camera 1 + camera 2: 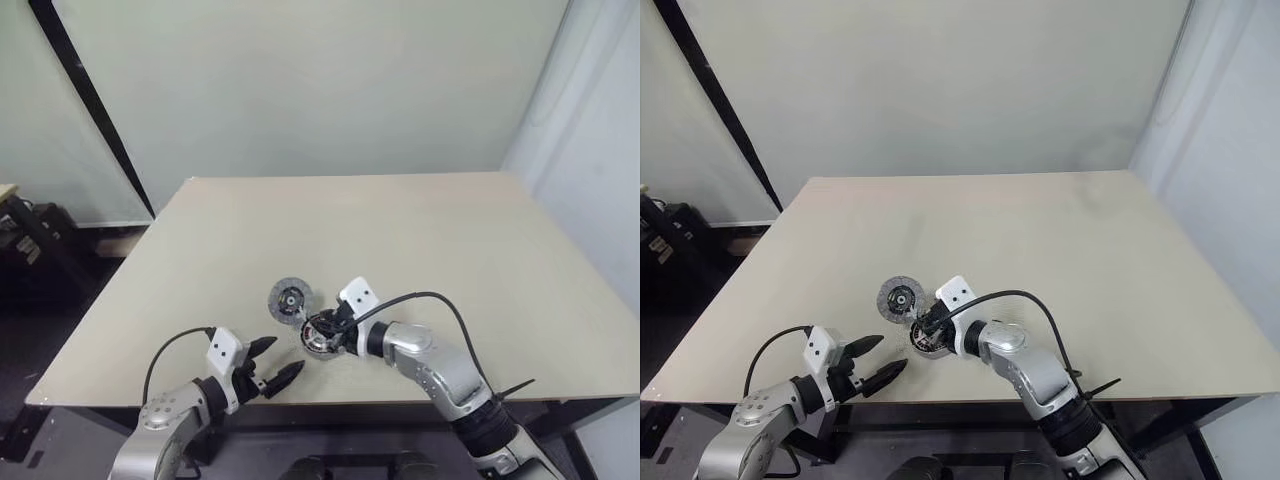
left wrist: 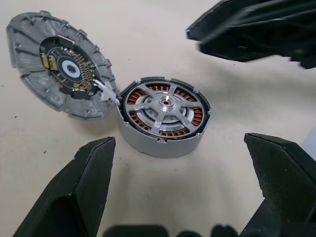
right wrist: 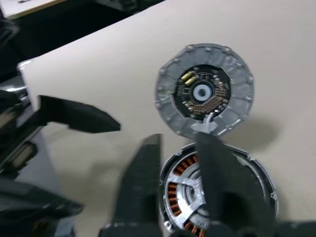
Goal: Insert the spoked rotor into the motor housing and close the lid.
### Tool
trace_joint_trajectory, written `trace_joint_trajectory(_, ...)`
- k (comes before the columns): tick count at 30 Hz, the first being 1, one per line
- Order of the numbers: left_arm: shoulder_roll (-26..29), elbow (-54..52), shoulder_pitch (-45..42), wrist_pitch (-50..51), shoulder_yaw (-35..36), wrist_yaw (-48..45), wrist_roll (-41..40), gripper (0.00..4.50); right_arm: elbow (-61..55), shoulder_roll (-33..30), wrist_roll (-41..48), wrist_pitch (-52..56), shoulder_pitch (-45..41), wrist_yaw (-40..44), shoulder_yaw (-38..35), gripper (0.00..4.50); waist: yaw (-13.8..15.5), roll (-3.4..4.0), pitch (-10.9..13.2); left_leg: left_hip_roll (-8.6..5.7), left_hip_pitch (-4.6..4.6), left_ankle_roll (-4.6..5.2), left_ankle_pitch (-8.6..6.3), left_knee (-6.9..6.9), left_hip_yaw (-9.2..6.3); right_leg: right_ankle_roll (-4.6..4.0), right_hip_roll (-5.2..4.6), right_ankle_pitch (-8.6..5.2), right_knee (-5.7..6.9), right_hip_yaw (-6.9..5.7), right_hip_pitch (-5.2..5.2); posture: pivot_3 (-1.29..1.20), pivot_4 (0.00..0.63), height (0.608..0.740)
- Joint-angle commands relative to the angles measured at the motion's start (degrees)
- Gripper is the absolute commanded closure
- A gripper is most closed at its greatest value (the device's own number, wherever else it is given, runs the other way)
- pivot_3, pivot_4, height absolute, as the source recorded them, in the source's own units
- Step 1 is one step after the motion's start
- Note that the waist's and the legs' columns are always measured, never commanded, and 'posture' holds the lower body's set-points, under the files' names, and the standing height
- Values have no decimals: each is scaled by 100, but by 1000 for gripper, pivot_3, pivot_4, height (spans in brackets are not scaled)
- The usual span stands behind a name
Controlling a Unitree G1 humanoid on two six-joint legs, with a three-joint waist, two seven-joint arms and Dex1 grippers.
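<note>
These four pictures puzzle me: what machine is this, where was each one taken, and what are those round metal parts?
It is a two-armed robot at a table. Two pictures come from cameras in its head, two from cameras on its wrists. The left gripper hangs open and empty near the table's front edge. The right gripper is above the motor housing, nearly shut, seemingly holding nothing. The spoked rotor already sits inside the copper windings. The lid lies open beside it, circuit side up, joined by a white wire.

lid (image 2: 61, 71): matt cast grey metal, ribbed rim. spoked rotor (image 2: 165, 108): smooth bright metal. motor housing (image 2: 160, 143): matt grey, copper windings. table (image 1: 400, 230): matt beige.
</note>
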Motion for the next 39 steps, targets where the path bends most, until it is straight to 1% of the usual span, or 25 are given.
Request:
trace_joint_trajectory(1,29,-107,-45,-63,79,-4,-30,0,617,244,-358,-565,-104,-120,-14,4486,-1,-2,-1,0,3,0,0,0,0,0,3,0,0,0,2,0,0,740)
trace_joint_trajectory(6,11,-107,-63,-77,62,-3,-28,0,1671,290,-973,-914,-133,-49,273,4486,0,-5,-3,-6,3,6,4,0,-2,-2,5,2,0,2,3,0,0,740)
trace_joint_trajectory(9,-1,-117,-59,-92,61,10,-20,0,1825,265,-1124,-1098,-77,102,341,4486,-2,-9,-11,-8,11,17,10,-1,0,-4,7,5,3,4,8,0,0,740)
trace_joint_trajectory(15,-27,-149,-19,-107,79,53,-23,0,995,345,-720,-1020,-161,348,-224,4486,1,-9,-10,4,8,0,1,4,-3,-13,27,8,4,5,6,0,0,740)
trace_joint_trajectory(18,-66,-194,-39,80,132,178,-117,0,511,-11,-820,-651,-312,706,-152,3899,1,-9,-10,5,7,-1,1,5,-5,-14,31,9,4,6,5,0,0,740)
trace_joint_trajectory(21,-91,-326,-138,618,229,453,-327,599,181,-562,-1257,-719,-534,1020,138,2895,5,-9,-10,3,6,2,2,9,-5,-13,30,9,4,5,7,0,0,740)
trace_joint_trajectory(23,-127,-490,-230,1064,373,664,-569,1319,-25,-970,-1489,-659,-691,1370,427,2170,4,-11,-11,2,5,2,2,14,-5,-13,30,9,4,4,9,0,0,740)
trace_joint_trajectory(25,-137,-615,-309,1434,482,814,-771,1988,-172,-1233,-1630,-639,-798,1642,618,1481,2,-13,-12,3,4,3,2,18,-5,-13,30,9,4,4,10,0,0,740)
trace_joint_trajectory(28,-101,-780,-462,1968,640,1040,-1034,3057,-394,-1634,-1929,-665,-1064,2155,971,1421,-2,-14,-11,6,4,5,4,21,-5,-13,32,9,7,2,12,0,0,740)
trace_joint_trajectory(32,-2,-919,-608,2483,671,1266,-1138,4475,-576,-1987,-2294,-669,-1440,2765,1419,1421,-1,-15,-11,9,6,13,9,26,-4,-12,35,10,8,3,13,0,0,740)
trace_joint_trajectory(34,61,-982,-673,2746,626,1360,-1133,4492,-599,-2072,-2465,-611,-1626,3025,1613,1421,0,-16,-11,9,5,11,8,27,-5,-12,36,9,8,3,13,0,0,740)
trace_joint_trajectory(39,269,-1052,-945,3886,503,1642,-1232,4492,-450,-2079,-2908,-584,-2051,3546,2052,1421,2,-20,-10,8,4,9,6,31,-10,-5,40,14,9,2,13,0,0,740)
